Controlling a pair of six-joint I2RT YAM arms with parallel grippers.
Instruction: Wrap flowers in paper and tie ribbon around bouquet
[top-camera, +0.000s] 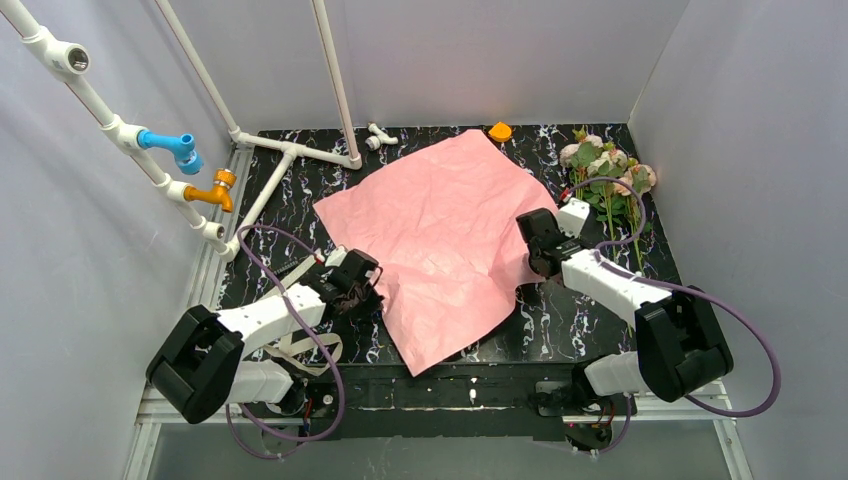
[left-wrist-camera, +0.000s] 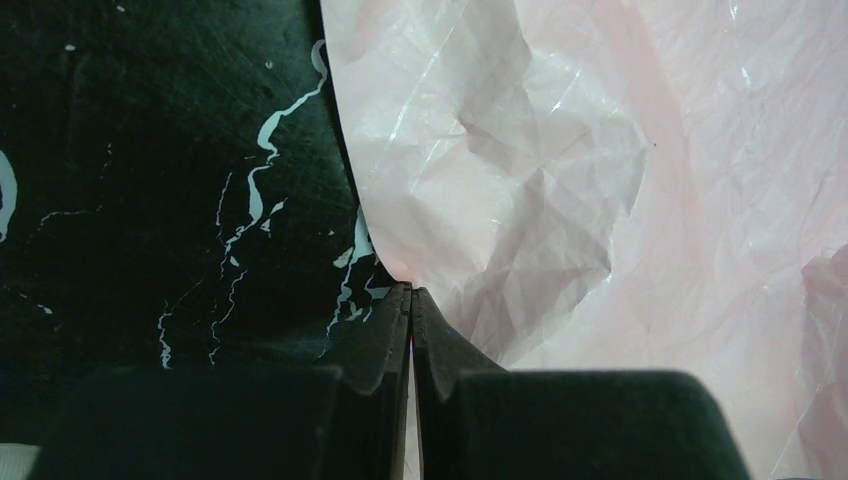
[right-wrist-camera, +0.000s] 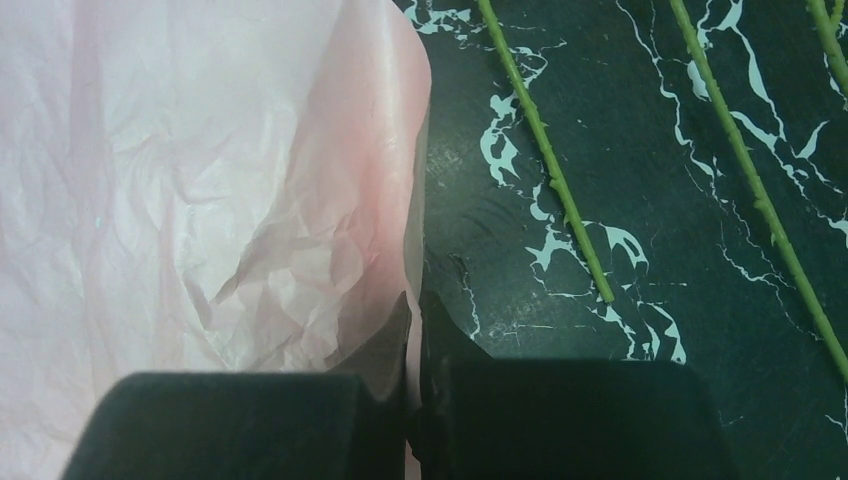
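Left gripper pinches the large crinkled salmon-pink paper sheet at its left edge, right gripper at its right edge; pale pink-and-cream long-stemmed roses lie right of the sheet.

No text, label, brand, number or sign can be read in any of the 3 views. The paper shows only creases, and the table shows only white veining on black.
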